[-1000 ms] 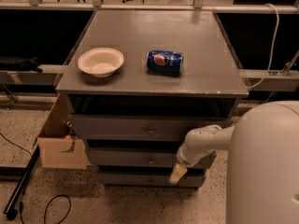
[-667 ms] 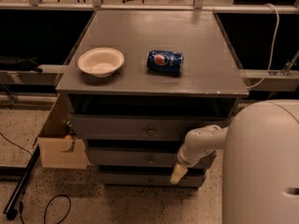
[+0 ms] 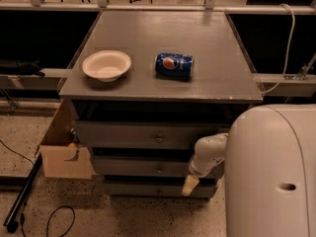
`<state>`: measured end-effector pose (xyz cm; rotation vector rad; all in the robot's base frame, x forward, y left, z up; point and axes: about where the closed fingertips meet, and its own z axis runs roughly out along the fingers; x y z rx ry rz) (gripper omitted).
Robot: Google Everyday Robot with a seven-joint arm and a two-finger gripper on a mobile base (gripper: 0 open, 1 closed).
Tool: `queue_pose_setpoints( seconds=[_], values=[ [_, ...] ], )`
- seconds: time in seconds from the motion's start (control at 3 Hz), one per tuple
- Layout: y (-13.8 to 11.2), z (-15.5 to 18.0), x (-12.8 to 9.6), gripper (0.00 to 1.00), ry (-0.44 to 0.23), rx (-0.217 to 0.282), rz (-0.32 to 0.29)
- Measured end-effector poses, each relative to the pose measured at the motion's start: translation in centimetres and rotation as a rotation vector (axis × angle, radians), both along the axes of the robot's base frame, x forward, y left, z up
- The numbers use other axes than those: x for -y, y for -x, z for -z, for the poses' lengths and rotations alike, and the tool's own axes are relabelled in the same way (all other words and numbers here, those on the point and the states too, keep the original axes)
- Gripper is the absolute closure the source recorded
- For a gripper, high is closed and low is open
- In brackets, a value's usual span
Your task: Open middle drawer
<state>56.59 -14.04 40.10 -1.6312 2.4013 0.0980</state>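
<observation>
The middle drawer (image 3: 133, 167) is the second of three grey drawers under the grey table; its small round knob (image 3: 159, 170) sits at the centre of its flat front. The front stands about level with the other two. My gripper (image 3: 189, 185) hangs at the end of the white arm (image 3: 207, 154), in front of the right end of the middle and lowest drawers. It is to the right of the knob and slightly below it, not touching it.
A white bowl (image 3: 106, 65) and a blue can (image 3: 174, 65) on its side lie on the table top (image 3: 217, 48). The top drawer (image 3: 123, 134) and lowest drawer (image 3: 138, 189) flank the middle one. A cardboard box (image 3: 64, 157) stands at the left. My white body (image 3: 271, 172) fills the lower right.
My white body takes up slightly more of the right side of the view. The gripper stays at nearly the same spot by the drawers' right end.
</observation>
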Motion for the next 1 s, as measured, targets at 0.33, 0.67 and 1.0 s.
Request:
queue_pose_setpoints(
  seconds=[0.33, 0.67, 1.0],
  values=[
    [0.0, 0.0, 0.0, 0.0, 0.0, 0.0, 0.0],
    [0.0, 0.0, 0.0, 0.13, 0.0, 0.0, 0.0],
    [0.0, 0.0, 0.0, 0.37, 0.0, 0.0, 0.0]
  ],
)
